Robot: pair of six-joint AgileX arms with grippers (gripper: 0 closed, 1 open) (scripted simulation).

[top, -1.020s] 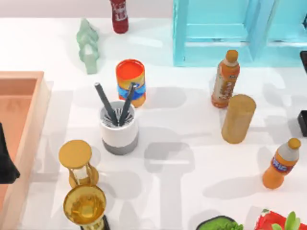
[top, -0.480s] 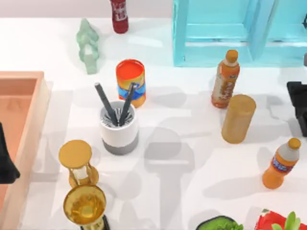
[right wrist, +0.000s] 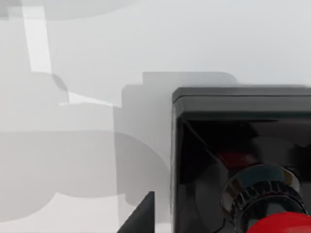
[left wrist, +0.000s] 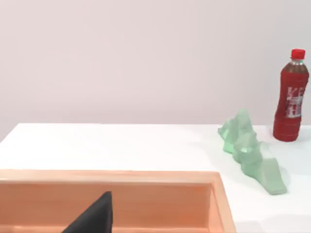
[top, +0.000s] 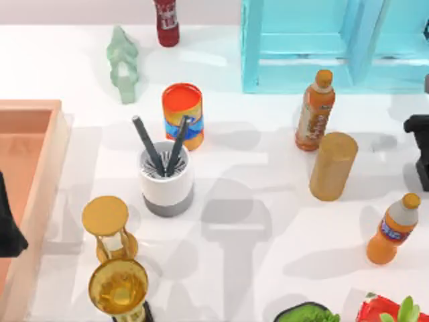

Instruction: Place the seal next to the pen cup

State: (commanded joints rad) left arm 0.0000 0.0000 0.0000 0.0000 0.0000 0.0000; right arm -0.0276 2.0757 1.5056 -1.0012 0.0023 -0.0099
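The pen cup (top: 166, 181), white above a grey base band with two dark pens, stands left of the table's middle. The seal (top: 423, 173) sits at the table's right edge as a black block, cut by the frame. In the right wrist view the seal's black square base (right wrist: 243, 141) and red knob (right wrist: 279, 224) lie close below the camera. My right gripper (top: 417, 127) hovers just behind the seal at the right edge. My left gripper (top: 8, 231) is parked at the left edge, over the wooden tray (top: 33, 107).
An orange-and-blue can (top: 182, 114) stands behind the cup. A tan wooden cylinder (top: 332, 166) and two orange bottles (top: 315, 111) (top: 392, 229) stand between cup and seal. An hourglass (top: 107, 228) and a gold trophy (top: 119, 288) are front left, a turquoise shelf (top: 322, 47) at the back.
My right arm has come in from the back right edge toward the seal, its dark end now showing level with the tan cylinder. Nothing on the table has moved.
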